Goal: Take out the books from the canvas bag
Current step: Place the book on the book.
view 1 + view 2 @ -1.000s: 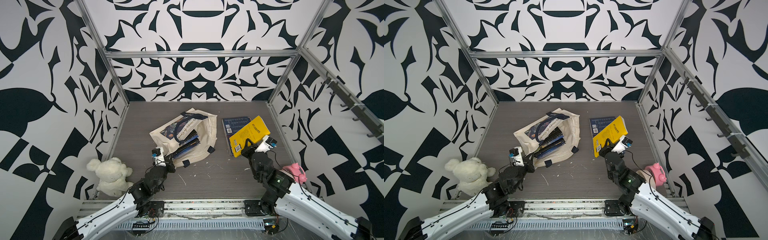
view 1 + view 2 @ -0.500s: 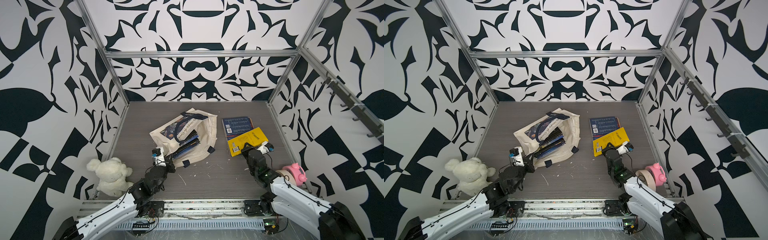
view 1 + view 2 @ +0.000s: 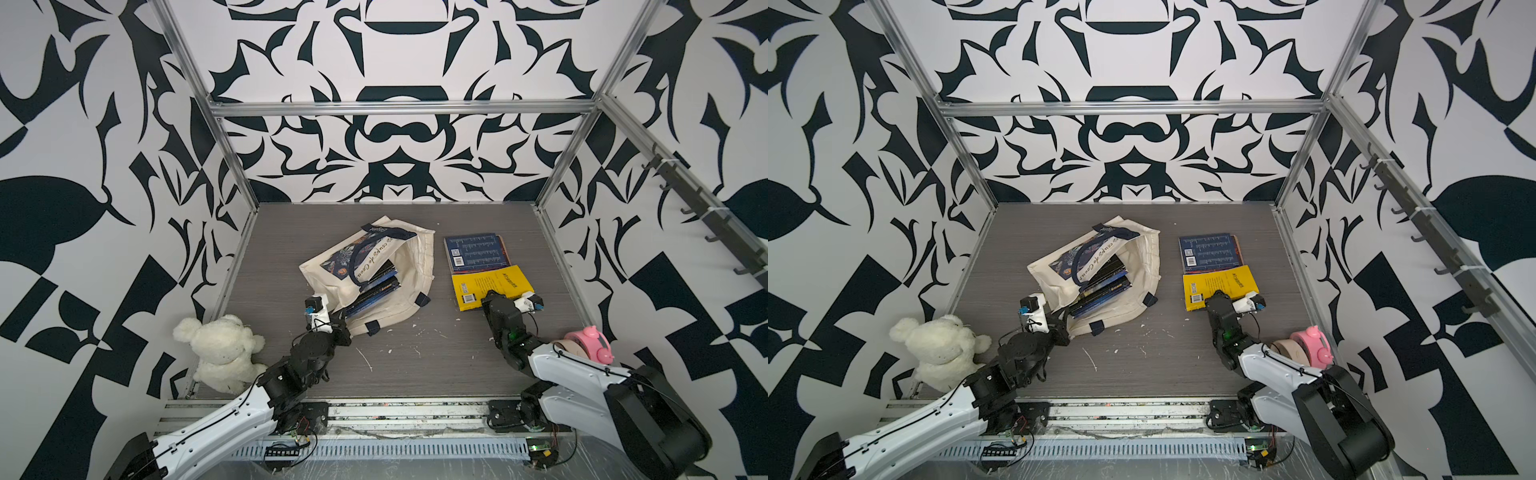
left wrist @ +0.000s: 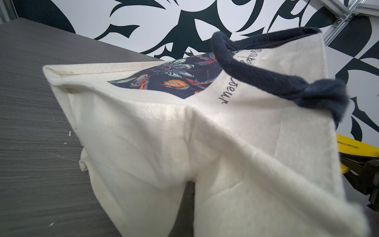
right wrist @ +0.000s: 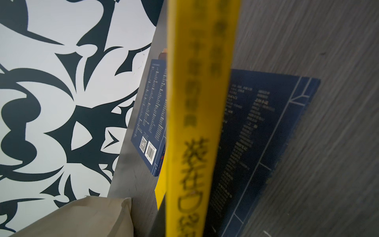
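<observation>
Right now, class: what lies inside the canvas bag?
Inside the canvas bag, a stack of dark blue and black books shows at its open mouth. The bag's printed side covers their far ends, so their number, and anything deeper, cannot be seen.

The table [image 3: 415, 374] has a grey top with a wood grain. Near its middle the canvas bag [image 3: 413, 266] lies on its side, with the mouth toward the near edge. To the right of the bag, a dark blue book [image 3: 478, 251] lies flat, its barcode side up. A yellow book [image 3: 492, 284] lies just in front of it, and its far edge overlaps the blue one. A white plush bear [image 3: 220, 353] sits at the near left corner. A roll of tape [image 3: 562, 345] and a pink toy [image 3: 596, 345] stand together at the near right edge. Small white scraps [image 3: 365, 363] are scattered over the front part.
</observation>
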`<move>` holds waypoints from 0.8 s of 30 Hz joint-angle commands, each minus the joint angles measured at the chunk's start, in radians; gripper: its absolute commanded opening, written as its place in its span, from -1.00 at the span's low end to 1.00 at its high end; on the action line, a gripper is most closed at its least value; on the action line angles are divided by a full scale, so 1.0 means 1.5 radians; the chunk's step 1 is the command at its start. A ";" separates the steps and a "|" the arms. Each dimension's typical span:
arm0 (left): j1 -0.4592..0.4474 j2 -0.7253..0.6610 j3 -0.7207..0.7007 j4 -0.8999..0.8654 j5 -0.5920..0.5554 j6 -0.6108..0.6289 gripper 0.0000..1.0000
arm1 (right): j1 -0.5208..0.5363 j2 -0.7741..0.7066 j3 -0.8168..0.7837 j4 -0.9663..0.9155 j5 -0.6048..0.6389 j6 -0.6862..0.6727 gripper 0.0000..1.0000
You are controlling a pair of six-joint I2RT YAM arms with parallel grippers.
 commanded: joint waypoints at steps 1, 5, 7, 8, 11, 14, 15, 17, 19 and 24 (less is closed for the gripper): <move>0.000 -0.001 0.025 0.020 -0.001 -0.002 -1.00 | -0.012 0.010 0.018 0.016 -0.002 0.027 -1.00; -0.001 0.003 0.027 0.020 0.001 -0.001 -1.00 | -0.039 0.033 0.049 -0.037 -0.059 0.038 -0.85; -0.001 0.002 0.027 0.017 0.002 0.000 -1.00 | -0.049 0.042 0.048 -0.033 -0.079 0.047 -0.78; 0.000 0.002 0.027 0.018 0.002 0.000 -1.00 | -0.054 0.046 0.049 -0.033 -0.090 0.049 -0.71; 0.000 -0.001 0.027 0.017 0.003 0.000 -1.00 | -0.067 0.051 0.057 -0.044 -0.125 0.042 -0.50; 0.000 0.001 0.027 0.017 0.004 0.000 -1.00 | -0.077 0.045 0.069 -0.076 -0.155 0.036 -0.31; 0.000 0.002 0.028 0.016 0.003 0.000 -1.00 | -0.079 0.042 0.073 -0.095 -0.169 0.037 -0.25; 0.000 0.002 0.030 0.014 0.005 0.000 -1.00 | -0.083 0.032 0.077 -0.127 -0.195 0.045 -0.07; 0.000 0.002 0.030 0.014 0.004 0.000 -1.00 | -0.084 0.020 0.072 -0.133 -0.207 0.042 0.06; -0.001 0.001 0.030 0.014 0.005 0.001 -1.00 | -0.088 -0.044 0.070 -0.194 -0.205 0.033 0.28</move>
